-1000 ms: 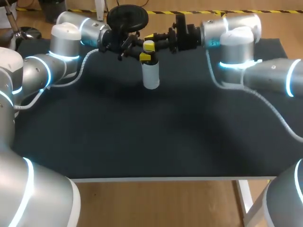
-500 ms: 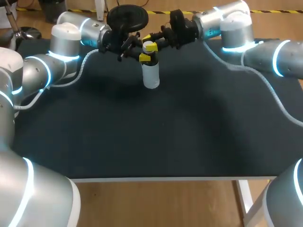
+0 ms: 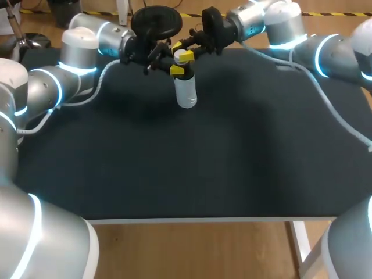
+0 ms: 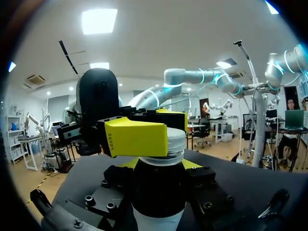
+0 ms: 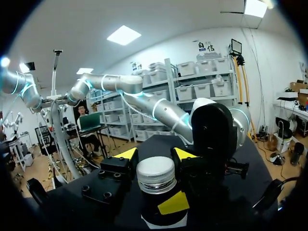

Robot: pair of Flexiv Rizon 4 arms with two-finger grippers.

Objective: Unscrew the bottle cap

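Note:
A white bottle [image 3: 186,93] stands upright at the far middle of the black table. Its white ribbed cap [image 5: 155,175] is on top. My left gripper [image 3: 176,70] comes in from the left and is shut on the bottle's neck [image 4: 161,166], just under the cap. My right gripper [image 3: 184,53] comes in from the right and is shut on the cap, one yellow tip on each side [image 5: 155,161]. In the left wrist view one right finger [image 4: 137,137] lies across the cap [image 4: 176,139]. In the right wrist view a left fingertip [image 5: 174,202] crosses the neck below the cap.
The black table top [image 3: 192,163] stretches wide from the bottle to the near edge. Both arms run along the far edge, the left arm [image 3: 75,55] on one side and the right arm [image 3: 279,26] on the other. A cable [image 3: 325,110] from the right arm hangs over the right part of the table.
My right arm has swung back toward the far edge and its wrist has turned, with the fingers staying on the cap. The left arm and the bottle have kept still.

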